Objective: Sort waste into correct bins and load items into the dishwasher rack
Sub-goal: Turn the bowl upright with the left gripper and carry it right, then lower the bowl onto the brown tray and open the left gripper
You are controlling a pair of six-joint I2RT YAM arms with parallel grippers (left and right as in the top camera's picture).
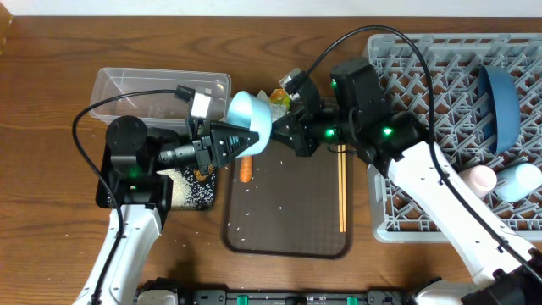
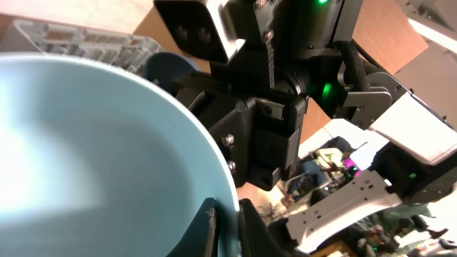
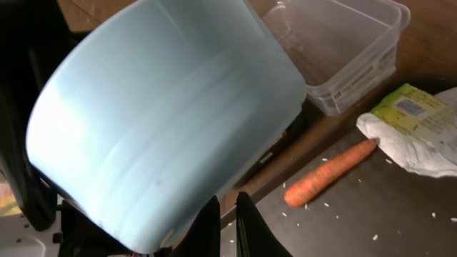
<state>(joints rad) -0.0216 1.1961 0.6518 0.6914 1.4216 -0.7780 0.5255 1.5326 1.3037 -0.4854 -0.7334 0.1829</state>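
Observation:
My left gripper (image 1: 251,138) is shut on the rim of the white bowl (image 1: 252,114), which looks pale blue and is held tilted above the brown serving tray's left edge. The grip shows in the left wrist view (image 2: 227,210), with the bowl (image 2: 93,143) filling the left half. My right gripper (image 1: 294,137) is just right of the bowl. In the right wrist view its fingers (image 3: 227,200) are together, tips at the bowl's (image 3: 164,121) lower edge, nothing between them. The carrot (image 1: 245,169) (image 3: 328,173), wrapper (image 1: 279,97) (image 3: 410,114) and tissue (image 3: 407,146) lie on the tray.
The clear tub (image 1: 135,89) stands at the back left, and the black tray (image 1: 199,191) holding rice is below it. Chopsticks (image 1: 342,191) lie on the brown serving tray (image 1: 288,229) amid rice grains. The rack (image 1: 423,76) holds the dark blue dish (image 1: 500,97), pink cup (image 1: 480,178) and light blue cup (image 1: 518,182).

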